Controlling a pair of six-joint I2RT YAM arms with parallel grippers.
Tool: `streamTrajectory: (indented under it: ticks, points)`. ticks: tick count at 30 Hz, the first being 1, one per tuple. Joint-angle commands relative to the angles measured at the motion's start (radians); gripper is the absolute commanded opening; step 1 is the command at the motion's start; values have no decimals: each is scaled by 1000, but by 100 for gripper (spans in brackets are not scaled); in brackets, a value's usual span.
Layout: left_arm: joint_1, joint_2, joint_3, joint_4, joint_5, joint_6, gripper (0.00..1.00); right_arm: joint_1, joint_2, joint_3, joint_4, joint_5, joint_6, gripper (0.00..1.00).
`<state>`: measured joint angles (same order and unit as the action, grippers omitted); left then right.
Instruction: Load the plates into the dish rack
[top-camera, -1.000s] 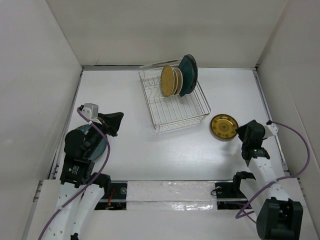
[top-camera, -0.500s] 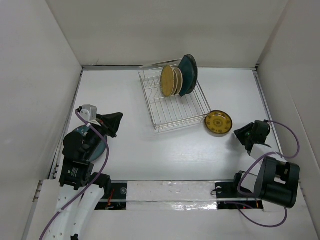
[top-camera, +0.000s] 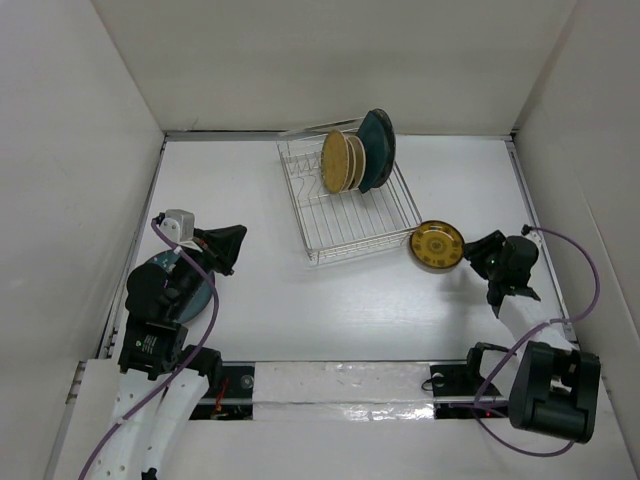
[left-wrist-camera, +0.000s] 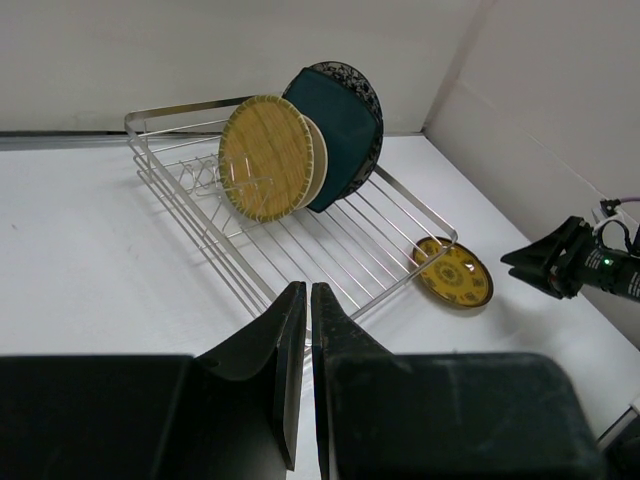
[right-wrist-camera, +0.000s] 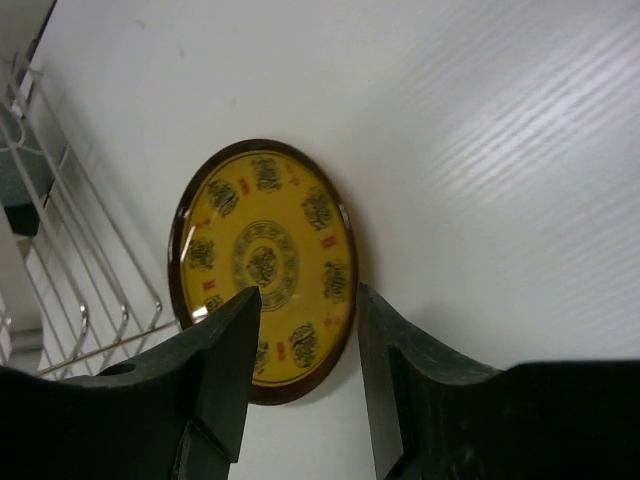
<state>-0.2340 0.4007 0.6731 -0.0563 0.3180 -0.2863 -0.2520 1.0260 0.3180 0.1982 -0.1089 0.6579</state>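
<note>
Yellow patterned plate (top-camera: 438, 246): flat on desk (top-camera: 300, 310), just beside corner of dish rack (top-camera: 364, 246), at rack's 4 o'clock. Gold plate (top-camera: 335, 161) and dark teal plate (top-camera: 378, 150): upright at rack's far end. Right fingers (right-wrist-camera: 225, 370): apart, gripping nothing, at yellow plate's 3 o'clock. Left fingers (left-wrist-camera: 270, 360): closed, empty, at rack's 8 o'clock, well apart.

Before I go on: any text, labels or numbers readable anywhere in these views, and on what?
No readable text in any view.
Yellow plate: small red marks and dark medallions on its face may be characters, too blurred to read.
Dish rack, racked plates: no labels visible.
</note>
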Motion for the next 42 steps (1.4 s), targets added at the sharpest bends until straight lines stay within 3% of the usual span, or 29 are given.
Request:
streamTrajectory:
  ticks: [1, 10, 13, 14, 15, 16, 17, 23, 27, 29, 34, 42]
  points:
    - [2, 4, -9, 49, 13, -7, 5, 23, 45, 67, 6, 40, -32, 49]
    - [2, 7, -9, 47, 10, -5, 5, 43, 310, 142, 37, -29, -18, 47]
    - [2, 9, -9, 47, 9, -5, 5, 53, 359, 145, 53, -37, 6, 35]
    - [2, 10, -9, 47, 10, -5, 5, 53, 356, 141, 64, -13, 15, 20]
    - [2, 10, -10, 47, 9, -5, 5, 53, 344, 124, 67, 3, 25, 14]
    - [2, 12, -10, 46, 9, -5, 5, 53, 291, 109, 55, 56, 37, 3]
    - [2, 12, -9, 46, 9, -5, 5, 53, 249, 108, 37, 96, 43, 0]
    - [2, 17, -9, 47, 15, -7, 5, 120, -226, 214, -236, 404, 20, 0]
    - [2, 24, -9, 46, 9, -4, 5, 311, -327, 392, -249, 495, -62, 0]
    - [2, 32, -10, 47, 12, -5, 5, 420, -247, 584, -298, 550, -122, 0]
    - [2, 40, -12, 42, 0, -4, 5, 831, 200, 1016, -420, 788, -354, 0]
    - [2, 43, -9, 38, -25, 1, 5, 1008, 891, 1832, -782, 1067, -564, 0]
